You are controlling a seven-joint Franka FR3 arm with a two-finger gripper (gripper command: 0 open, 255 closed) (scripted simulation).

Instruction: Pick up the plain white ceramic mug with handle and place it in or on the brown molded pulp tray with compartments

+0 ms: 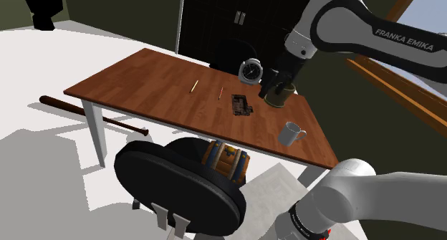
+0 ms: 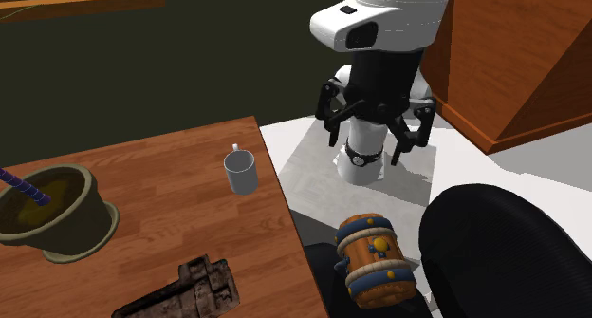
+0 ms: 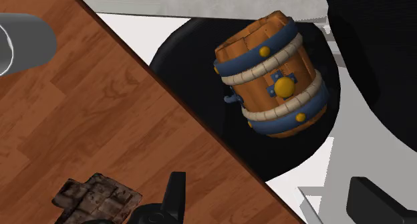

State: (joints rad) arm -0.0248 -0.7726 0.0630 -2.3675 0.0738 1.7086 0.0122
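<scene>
Your claw (image 3: 266, 189) gapes wide, nothing in it; white mug (image 1: 290, 133) sits on the table (image 1: 157, 81), not on the tray (image 1: 242, 104).
Shoulder view, near to far: black chair (image 1: 168, 185) w/ a barrel (image 1: 226, 160) on its seat; then the mug, upright by the table's front edge, handle to that view's right, apart from the brown tray further in; beyond it an olive pot (image 1: 278, 95) & a clock (image 1: 251, 71).

Table w/ items on top, chair alongside.
On table (image 1: 143, 81), shoulder view: mug (image 1: 290, 133) near right end; tray (image 1: 241, 104) left of it, mid-table; pot (image 1: 278, 94) just right of tray, behind mug; clock (image 1: 251, 71) at far edge. Barrel (image 1: 226, 160) on chair (image 1: 179, 185) by near edge; bat (image 1: 93, 115) on floor at left end.
</scene>
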